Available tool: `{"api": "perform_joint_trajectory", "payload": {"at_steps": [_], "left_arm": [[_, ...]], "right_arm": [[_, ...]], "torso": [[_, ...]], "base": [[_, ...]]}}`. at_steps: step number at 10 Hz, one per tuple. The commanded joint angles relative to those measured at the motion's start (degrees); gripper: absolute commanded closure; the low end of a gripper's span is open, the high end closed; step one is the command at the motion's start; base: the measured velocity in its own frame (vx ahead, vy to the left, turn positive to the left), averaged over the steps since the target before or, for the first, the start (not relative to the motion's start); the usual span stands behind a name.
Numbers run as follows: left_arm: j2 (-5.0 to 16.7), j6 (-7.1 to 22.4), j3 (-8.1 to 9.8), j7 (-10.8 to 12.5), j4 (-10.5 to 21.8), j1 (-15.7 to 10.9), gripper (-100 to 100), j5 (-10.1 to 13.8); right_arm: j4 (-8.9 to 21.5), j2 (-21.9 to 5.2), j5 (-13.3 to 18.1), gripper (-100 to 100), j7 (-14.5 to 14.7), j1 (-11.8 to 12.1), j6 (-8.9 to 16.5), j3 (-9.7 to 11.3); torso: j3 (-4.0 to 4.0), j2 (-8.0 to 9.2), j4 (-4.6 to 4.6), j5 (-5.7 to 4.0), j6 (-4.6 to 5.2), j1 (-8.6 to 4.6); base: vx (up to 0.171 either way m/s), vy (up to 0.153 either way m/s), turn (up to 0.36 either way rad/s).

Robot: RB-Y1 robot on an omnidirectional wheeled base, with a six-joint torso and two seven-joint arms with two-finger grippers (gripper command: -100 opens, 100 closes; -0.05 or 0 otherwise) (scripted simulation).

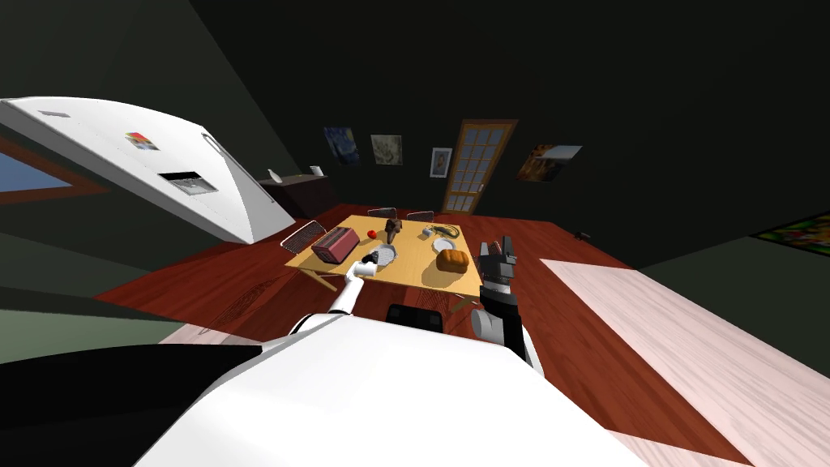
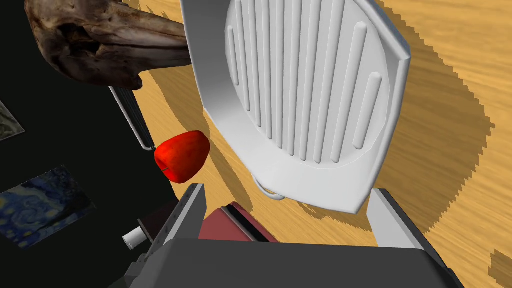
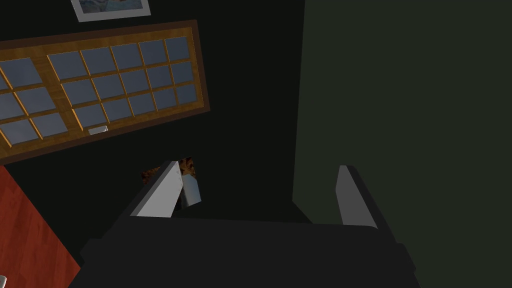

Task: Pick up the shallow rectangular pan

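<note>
Fingers [image 2: 192, 210] of our left gripper [image 2: 287, 191] are standing spread, pinching nothing, and the pan [image 2: 305, 90] is showing its near rim between their tips. It is lying flat on the table [image 2: 450, 75], by the near edge, just beside the toaster [image 2: 235, 226]. We are judging the reach nearly done; closing and lifting are both yet to come. The pan is holding nothing (only its ribbed floor is showing). Our right gripper [image 3: 258, 169] is hanging spread too, by the table's right edge.
</note>
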Motion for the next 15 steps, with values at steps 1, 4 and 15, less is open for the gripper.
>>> {"api": "perform_joint_trajectory", "payload": {"at_steps": [1, 4, 15], "left_arm": [[0.16, 1.4, 0.35, -0.2, 2.86, -1.39, -100, -0.06], [0.33, 3.78, 0.8, -0.49, 6.43, -3.19, -100, -0.19], [1.26, 5.18, 3.14, 0.92, 14.46, -3.79, -100, -1.07]], "right_arm": [[0.0, 0.0, 0.0, 0, 0.0, 0.0, 0.0, 0.0], [0.0, 0.0, 0.0, 0, 0.0, 0.0, 0.0, 0.0], [0.0, 0.0, 0.0, 0, 0.0, 0.0, 0.0, 0.0]], "torso": [[0.0, 0.0, 0.0, 0.0, 0.0, 0.0], [0.0, 0.0, 0.0, 0.01, 0.01, 0.03], [0.01, 0.02, 0.01, 0.03, 0.0, 0.15]], "base": [[0.01, -0.017, -0.043], [0.011, -0.017, -0.034], [0.016, -0.004, -0.062]]}}
